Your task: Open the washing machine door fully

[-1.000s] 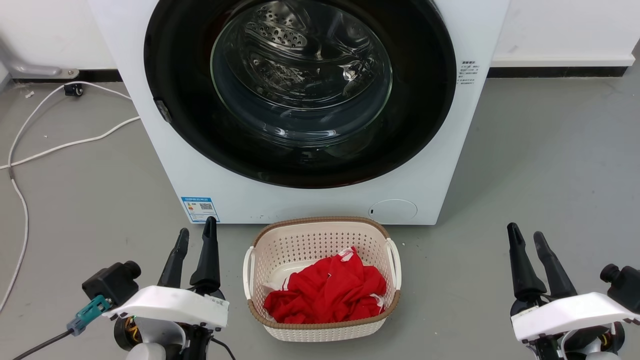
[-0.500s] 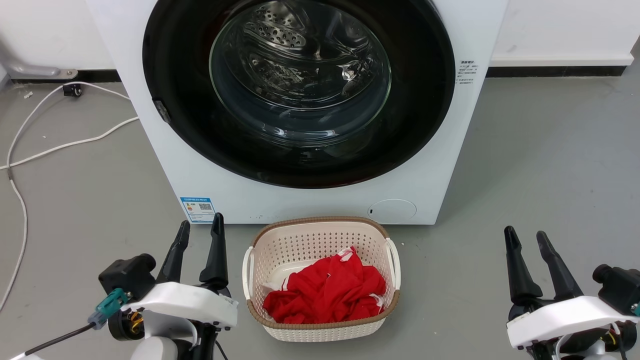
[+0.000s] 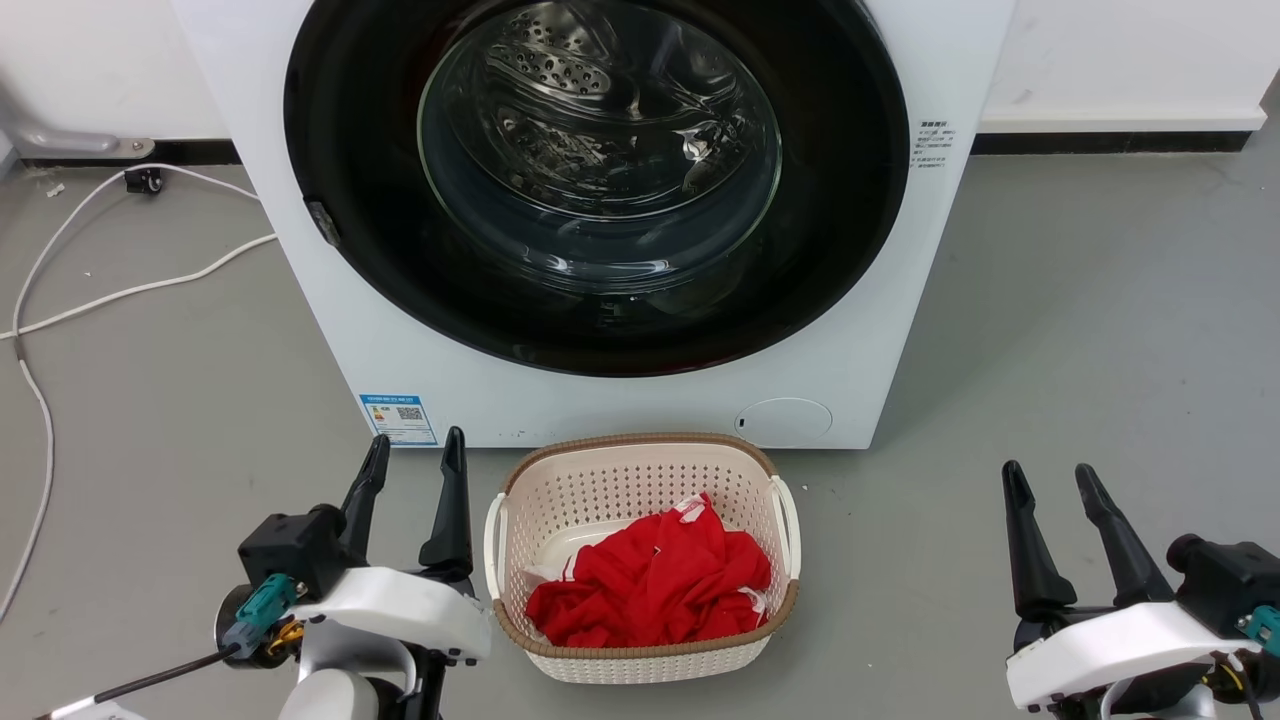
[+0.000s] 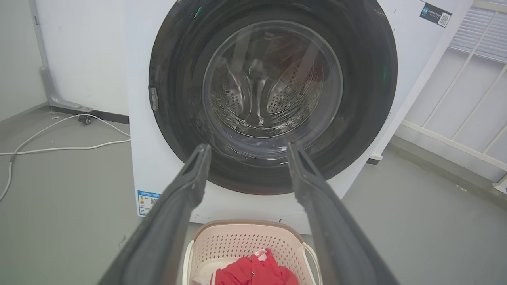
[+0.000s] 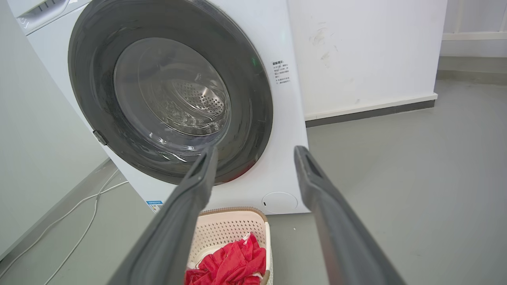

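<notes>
Dark fingers of the left gripper (image 3: 418, 436) stand apart and empty, now nearer the cream basket (image 3: 640, 441) than a second ago, their gap unchanged. The right gripper (image 3: 1046, 467), well apart on the basket's other side, also holds nothing, its fingers spread as wide as before. Red cloth (image 3: 655, 585) lies in the basket, which sits just in front of the washing machine (image 3: 620, 405). The washing machine door (image 3: 598, 170) stays flush against the white front, untouched by either gripper.
</notes>
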Available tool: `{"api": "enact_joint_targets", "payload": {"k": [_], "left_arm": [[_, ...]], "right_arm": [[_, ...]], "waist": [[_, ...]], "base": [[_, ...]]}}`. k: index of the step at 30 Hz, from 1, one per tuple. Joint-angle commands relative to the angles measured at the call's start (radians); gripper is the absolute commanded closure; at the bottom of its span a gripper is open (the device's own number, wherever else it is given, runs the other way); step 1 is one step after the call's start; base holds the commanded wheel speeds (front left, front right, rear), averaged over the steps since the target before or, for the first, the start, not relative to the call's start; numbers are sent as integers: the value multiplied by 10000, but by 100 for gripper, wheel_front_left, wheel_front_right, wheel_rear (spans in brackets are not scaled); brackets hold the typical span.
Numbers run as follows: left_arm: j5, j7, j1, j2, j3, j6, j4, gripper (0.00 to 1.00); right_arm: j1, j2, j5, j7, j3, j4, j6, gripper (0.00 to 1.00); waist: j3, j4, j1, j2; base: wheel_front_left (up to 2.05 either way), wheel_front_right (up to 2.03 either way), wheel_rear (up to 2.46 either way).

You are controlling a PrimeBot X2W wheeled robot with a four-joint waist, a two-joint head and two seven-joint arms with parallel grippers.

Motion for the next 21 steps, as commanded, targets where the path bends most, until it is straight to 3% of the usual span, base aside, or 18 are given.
{"api": "enact_joint_targets", "payload": {"k": [1,21], "left_arm": [[316,-116,-205,55,-60,57,-26,0],[1931,-531,-230,138,-337,333,11,0]], "right_arm": [[38,13,-327,-71,9,-159,-3,0],[185,23,-1825,-253,97,-325,-3,0]], "waist": [[0,-1,0,0],[6,-9,0,0]], "base": [[0,0,0],[0,0,0]]}}
